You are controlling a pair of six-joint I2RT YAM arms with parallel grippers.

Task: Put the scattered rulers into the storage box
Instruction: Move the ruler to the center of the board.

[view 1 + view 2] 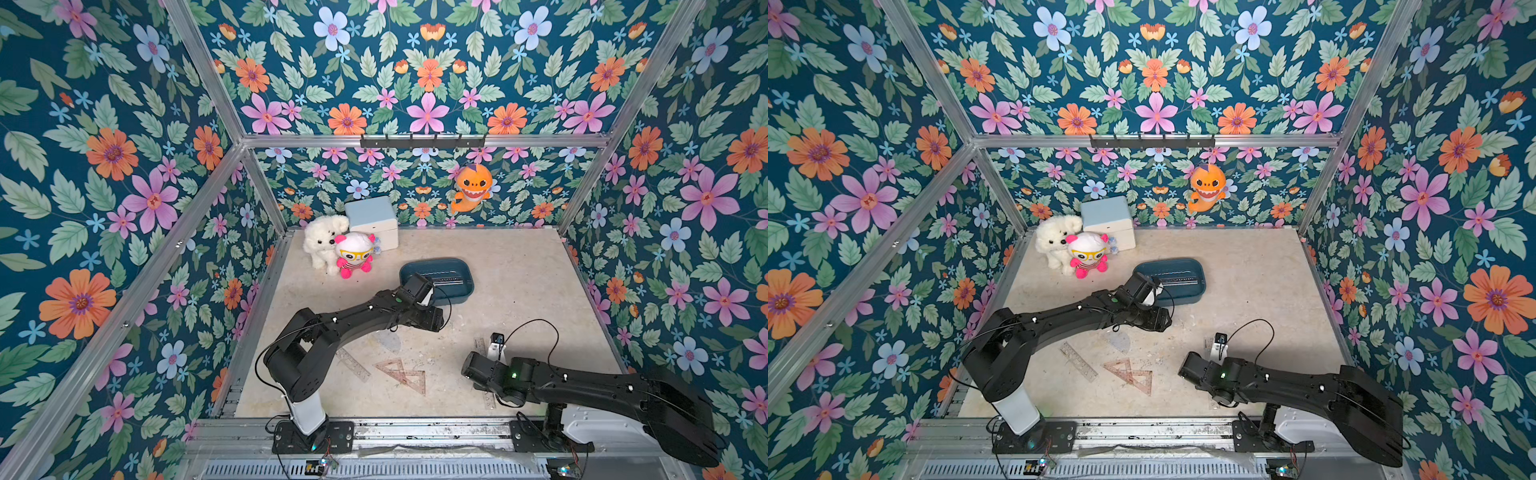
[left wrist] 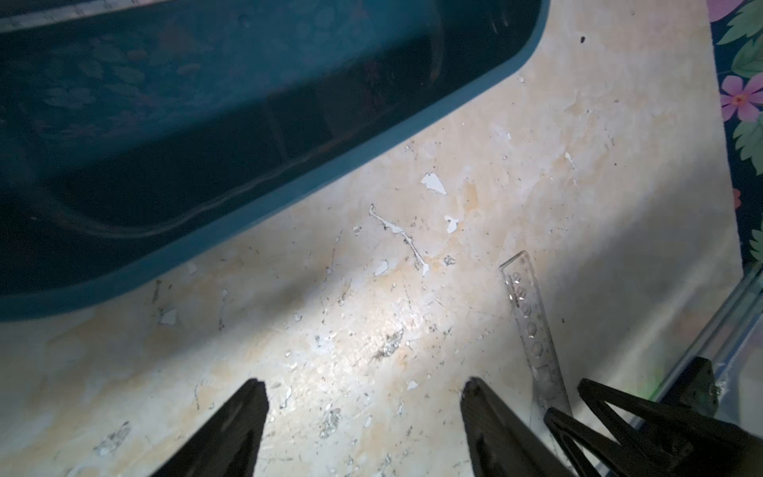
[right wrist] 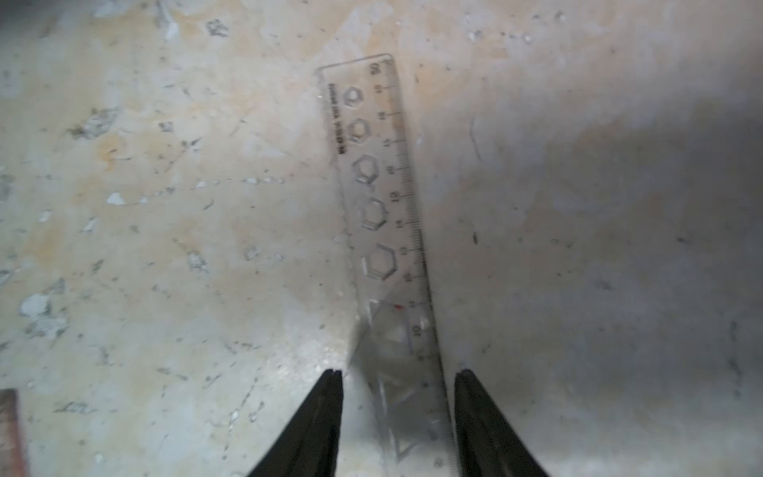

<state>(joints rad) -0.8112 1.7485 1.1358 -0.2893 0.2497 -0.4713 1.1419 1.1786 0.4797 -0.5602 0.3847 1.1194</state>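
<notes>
The dark teal storage box [image 1: 436, 262] [image 1: 1169, 262] [image 2: 330, 173] sits mid-table with a clear ruler [image 1: 446, 276] lying inside. My left gripper [image 2: 365, 384] hovers open over bare table just in front of the box, holding nothing. My right gripper [image 3: 398, 373] points down with its jaws apart on either side of a clear straight ruler [image 3: 380, 186] [image 2: 524, 305] lying flat on the table. Another straight ruler [image 1: 353, 363] [image 1: 1079, 360], two pinkish triangles [image 1: 401, 374] [image 1: 1129, 374] and a faint protractor [image 1: 388, 340] lie between the arms.
A white plush dog [image 1: 324, 239], a pink-and-white plush [image 1: 353, 253] and a pale blue-and-white cube box [image 1: 372, 222] stand at the back left. An orange plush [image 1: 471, 187] hangs on the back wall. Floral walls close the table's sides.
</notes>
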